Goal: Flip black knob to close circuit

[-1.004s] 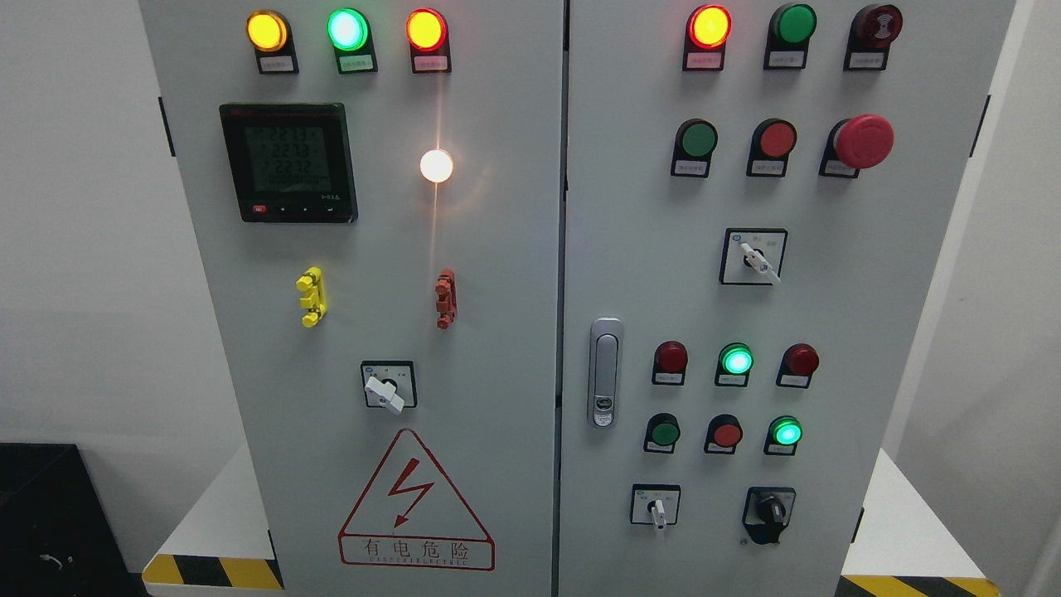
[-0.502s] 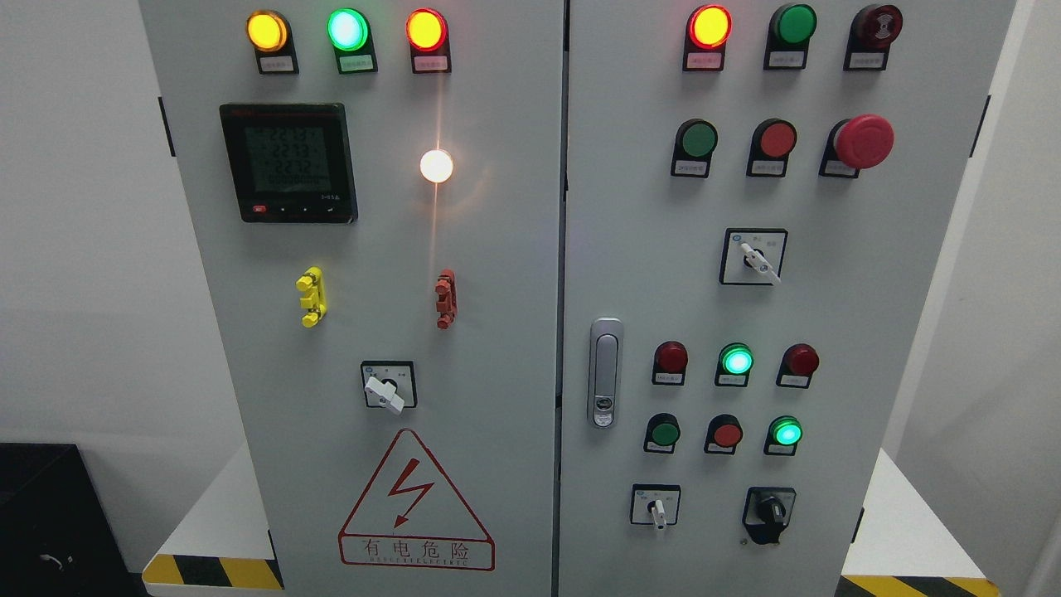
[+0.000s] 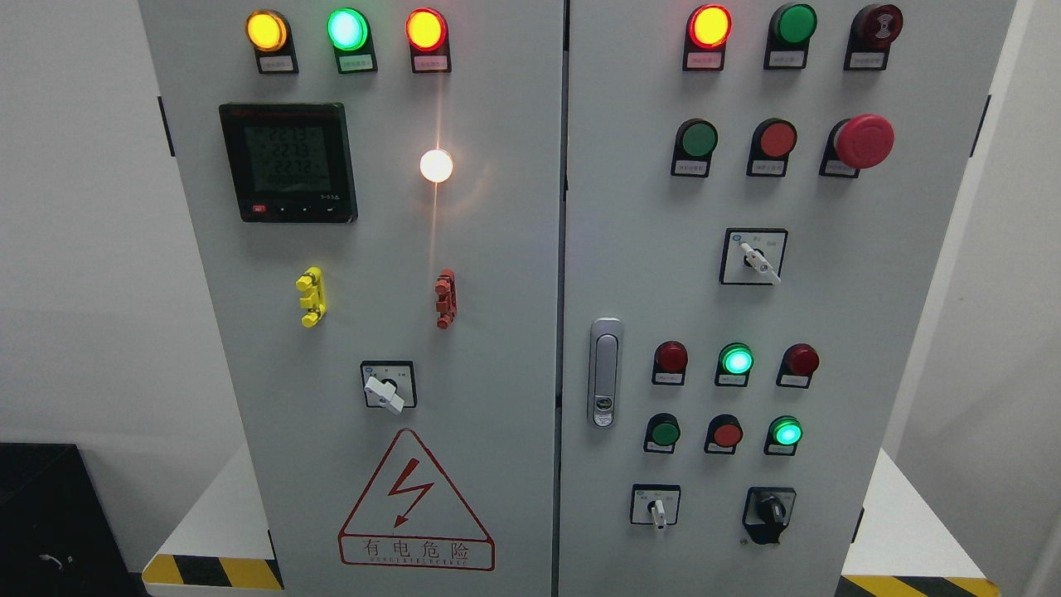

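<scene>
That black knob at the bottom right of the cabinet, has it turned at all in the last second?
No. The black knob sits as before, its handle at the same angle, the same way right of the small white switch. Neither robot hand is in view.

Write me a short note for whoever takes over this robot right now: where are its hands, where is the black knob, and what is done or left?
Hands: neither the left nor the right hand shows in the head view.
Black knob: the black rotary knob sits at the lower right of the grey metal cabinet's right door, right of a small white selector switch and below a lit green round button.
Done: nothing visible; nothing touches the knob.
Left: bring a hand to the knob, grasp it and flip it to close the circuit.
</scene>
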Tool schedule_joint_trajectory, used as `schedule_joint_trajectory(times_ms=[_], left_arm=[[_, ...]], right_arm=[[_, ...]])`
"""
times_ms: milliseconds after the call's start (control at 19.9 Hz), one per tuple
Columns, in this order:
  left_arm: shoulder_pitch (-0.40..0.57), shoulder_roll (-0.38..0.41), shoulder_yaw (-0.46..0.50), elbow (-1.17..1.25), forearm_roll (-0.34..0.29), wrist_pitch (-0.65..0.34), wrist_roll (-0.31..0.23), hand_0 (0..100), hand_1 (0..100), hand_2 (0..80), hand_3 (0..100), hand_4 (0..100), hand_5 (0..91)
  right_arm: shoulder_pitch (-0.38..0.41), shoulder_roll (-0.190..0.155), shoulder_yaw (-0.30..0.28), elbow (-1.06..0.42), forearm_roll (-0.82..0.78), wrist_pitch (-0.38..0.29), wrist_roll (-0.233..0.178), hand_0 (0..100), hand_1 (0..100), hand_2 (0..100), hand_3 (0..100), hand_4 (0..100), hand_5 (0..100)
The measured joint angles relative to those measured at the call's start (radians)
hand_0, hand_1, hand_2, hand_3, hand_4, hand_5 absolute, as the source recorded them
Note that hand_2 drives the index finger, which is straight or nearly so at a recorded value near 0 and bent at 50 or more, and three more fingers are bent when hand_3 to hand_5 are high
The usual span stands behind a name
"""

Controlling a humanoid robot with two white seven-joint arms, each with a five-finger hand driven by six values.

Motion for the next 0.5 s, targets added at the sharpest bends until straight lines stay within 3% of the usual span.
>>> schedule_joint_trajectory(times_ms=[301, 502], left_arm=[[0.000, 0.000, 0.000, 0.000, 0.000, 0.000, 0.000, 12, 56, 0.0, 0, 0, 0.0], [0.000, 0.000, 0.000, 0.000, 0.000, 0.000, 0.000, 12, 56, 0.0, 0, 0, 0.0]], right_arm=[[-0.023, -0.008, 0.005, -0.123, 0.201, 0.018, -0.045, 0, 2, 25, 30, 24, 0], [-0.029, -0.011, -0.005, -0.219, 0.333, 0.022, -0.052, 0, 2, 34, 41, 36, 13]])
